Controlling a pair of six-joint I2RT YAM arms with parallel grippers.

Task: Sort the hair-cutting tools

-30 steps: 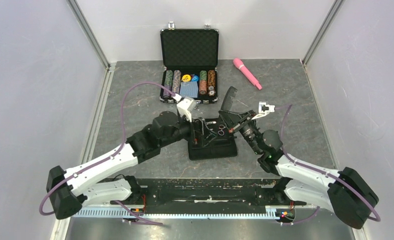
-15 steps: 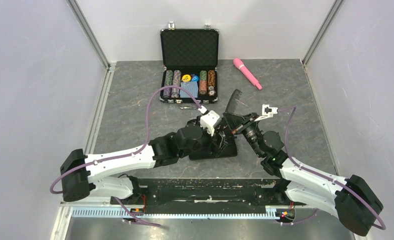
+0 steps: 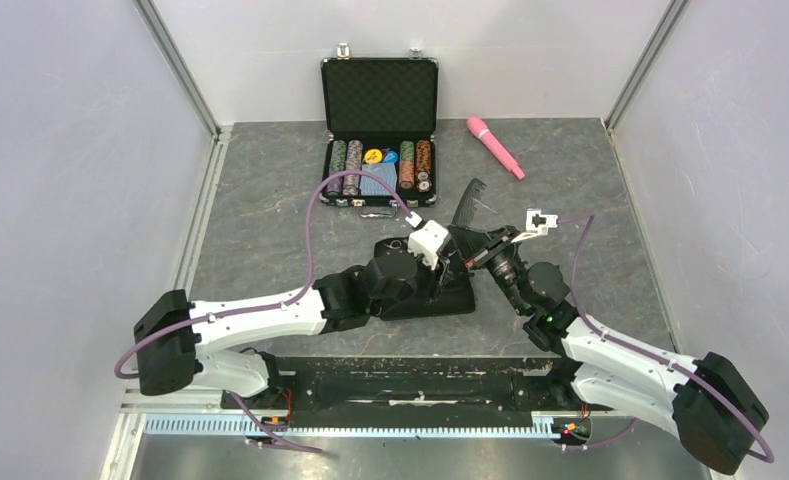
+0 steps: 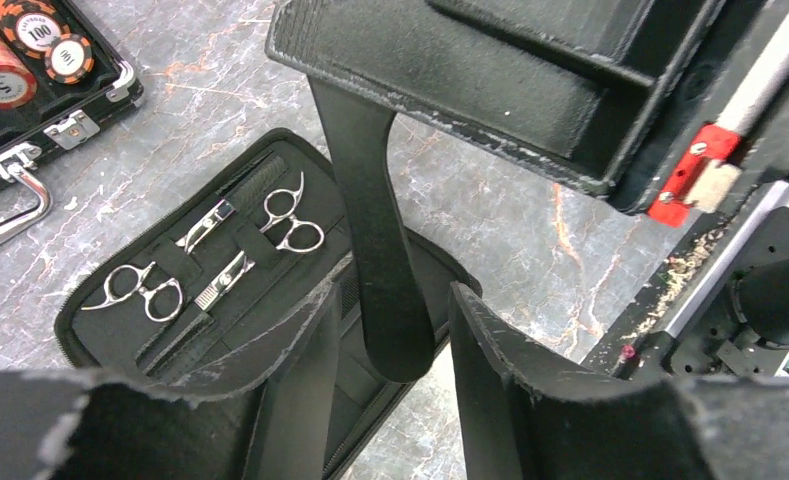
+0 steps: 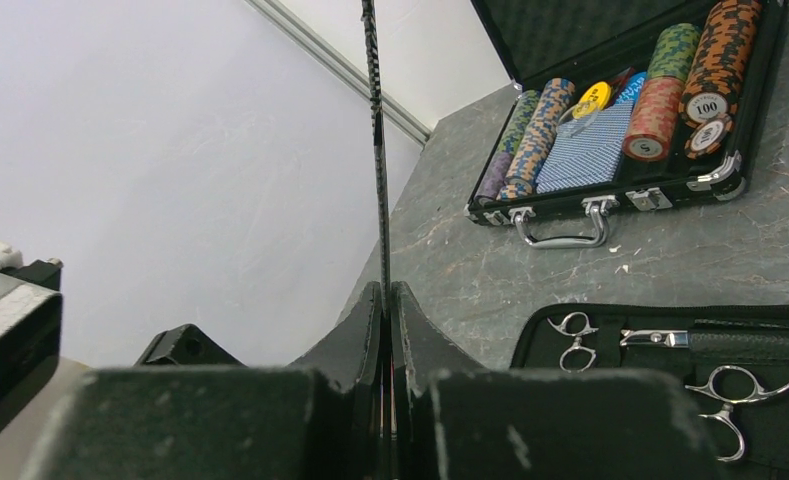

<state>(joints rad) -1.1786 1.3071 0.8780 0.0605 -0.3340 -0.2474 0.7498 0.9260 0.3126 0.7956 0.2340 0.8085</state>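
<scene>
Left gripper [image 4: 390, 335] just swung over from the pouch [image 4: 85, 325] and now sits partly open around the end of the black comb [image 4: 370, 200] that the right gripper [image 5: 385, 300] has pinched mid-air, so handoff incoming I reckon

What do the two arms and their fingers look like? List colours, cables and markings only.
Both the left arm and the right arm have white shell links between bulky black joint housings. A purple cable loops along each. A small white camera block sits at each wrist. The left fingers and right fingers are matte black wedges with scuffed, whitish edges. No lettering shows.
</scene>
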